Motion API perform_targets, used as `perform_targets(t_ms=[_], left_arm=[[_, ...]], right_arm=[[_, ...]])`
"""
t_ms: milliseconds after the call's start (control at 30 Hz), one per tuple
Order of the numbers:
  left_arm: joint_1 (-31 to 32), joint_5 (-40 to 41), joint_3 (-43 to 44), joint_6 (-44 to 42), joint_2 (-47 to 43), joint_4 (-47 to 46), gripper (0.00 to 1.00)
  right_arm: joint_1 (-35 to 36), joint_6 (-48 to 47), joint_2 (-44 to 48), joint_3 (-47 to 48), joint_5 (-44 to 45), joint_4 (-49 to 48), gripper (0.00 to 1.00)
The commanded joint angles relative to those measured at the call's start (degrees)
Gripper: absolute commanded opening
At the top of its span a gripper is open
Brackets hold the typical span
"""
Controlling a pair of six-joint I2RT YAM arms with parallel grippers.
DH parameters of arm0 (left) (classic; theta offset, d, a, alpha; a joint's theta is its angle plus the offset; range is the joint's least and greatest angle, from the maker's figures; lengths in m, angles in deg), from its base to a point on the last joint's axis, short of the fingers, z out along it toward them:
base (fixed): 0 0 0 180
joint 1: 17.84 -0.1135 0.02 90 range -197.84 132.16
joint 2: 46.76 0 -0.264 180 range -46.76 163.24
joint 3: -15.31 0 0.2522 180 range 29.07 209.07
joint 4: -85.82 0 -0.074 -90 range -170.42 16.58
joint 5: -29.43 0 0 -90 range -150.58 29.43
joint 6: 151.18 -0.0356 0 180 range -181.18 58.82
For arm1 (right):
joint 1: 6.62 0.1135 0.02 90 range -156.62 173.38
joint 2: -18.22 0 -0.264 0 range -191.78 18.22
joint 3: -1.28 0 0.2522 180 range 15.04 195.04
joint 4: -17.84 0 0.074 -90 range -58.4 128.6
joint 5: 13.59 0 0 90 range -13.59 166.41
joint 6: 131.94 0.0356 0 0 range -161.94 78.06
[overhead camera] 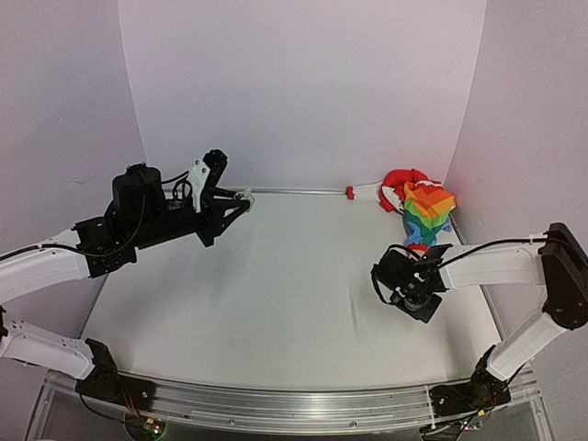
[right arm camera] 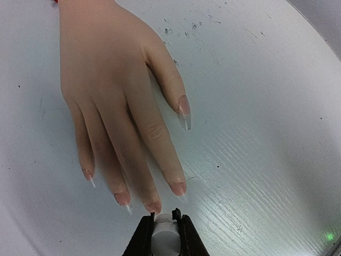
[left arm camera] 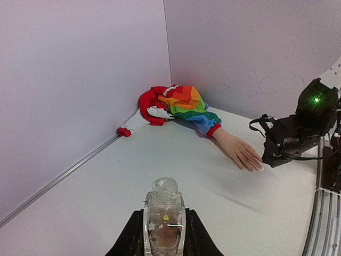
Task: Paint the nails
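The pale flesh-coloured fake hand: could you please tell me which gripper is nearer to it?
Right. The right gripper, clamping a white cap, is at the fingertips of the pale fake hand; the left gripper holds a clear bottle far across the table.

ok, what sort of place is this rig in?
Probably a lab test booth: bare white walls, a white table with a metal rail at its near edge, and a fake hand as prop.

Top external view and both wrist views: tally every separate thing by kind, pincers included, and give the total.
fake hand: 1
clear bottle: 1
white cap: 1
pincers: 2 (left pincer, right pincer)
garment: 1
Total: 6
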Motion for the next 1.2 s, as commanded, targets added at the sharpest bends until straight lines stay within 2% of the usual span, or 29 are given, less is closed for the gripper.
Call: perform_targets(t_ms=[0,367,700,1167], left_arm=[[-0.4,-0.8,0.5,-0.3,-0.5,-1.0,0.0],[-0.4,-0.9,0.6,-0.3,-0.2,-0.9,0.0],[-0.5,-1.0,0.8,-0.3,0.0,-0.9,0.0],[-0.5,-1.3,0.8,-0.3,-0.3,-0.8,0.0]], right_arm=[[-0.1,-0.3,0.6,-0.2,0.5,0.5,0.0],[-0.1,-1.1,2.2,-0.4,-0.1,0.5,0.0],[-0.1,-1.8,8.0,-2.1,0.1,0.9,0.0],[-0.2,-3.9,3.6,1.7,3.9,0.7,0.0]])
